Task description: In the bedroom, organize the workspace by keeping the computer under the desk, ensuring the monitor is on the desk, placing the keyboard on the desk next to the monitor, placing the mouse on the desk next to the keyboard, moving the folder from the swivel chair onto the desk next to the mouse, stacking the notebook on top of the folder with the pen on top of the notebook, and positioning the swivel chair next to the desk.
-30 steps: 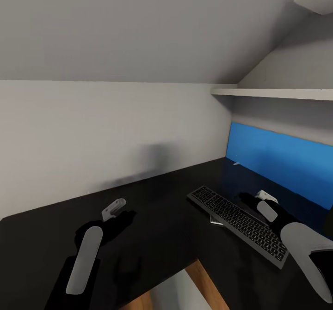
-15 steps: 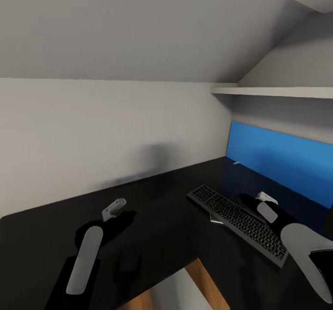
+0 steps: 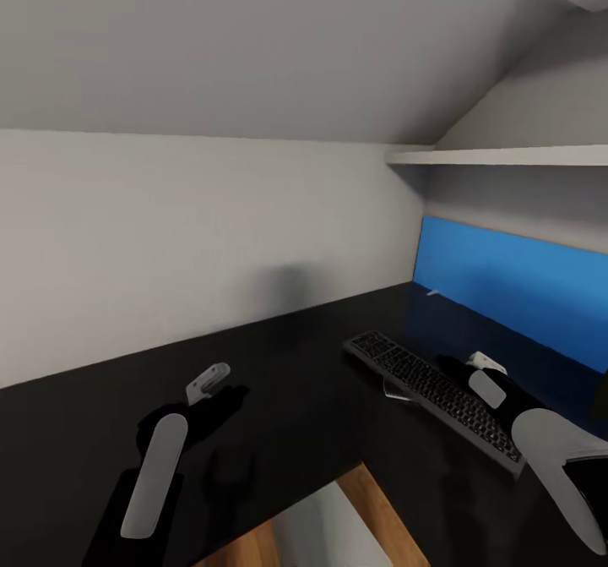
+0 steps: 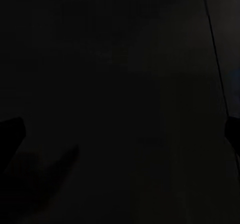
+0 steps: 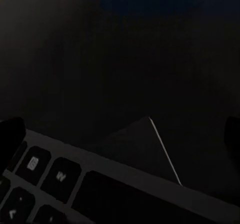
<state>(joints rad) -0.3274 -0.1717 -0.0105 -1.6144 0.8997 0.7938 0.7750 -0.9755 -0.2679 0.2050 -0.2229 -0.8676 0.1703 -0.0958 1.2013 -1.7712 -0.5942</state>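
I judge I'm on the keyboard step: my right gripper (image 3: 483, 364), fingers spread, is at the keyboard (image 3: 435, 394), tilted up off the black desk (image 3: 295, 398) just before the blue panel (image 3: 523, 284), so next I nudge it square, while my left gripper (image 3: 207, 384), apparently spread, waits apart.

Keyboard (image 3: 435, 396) — black, slim, diagonal and tilted, an edge raised off the black desk (image 3: 295, 398), just before the blue panel along the wall — no monitor in view.
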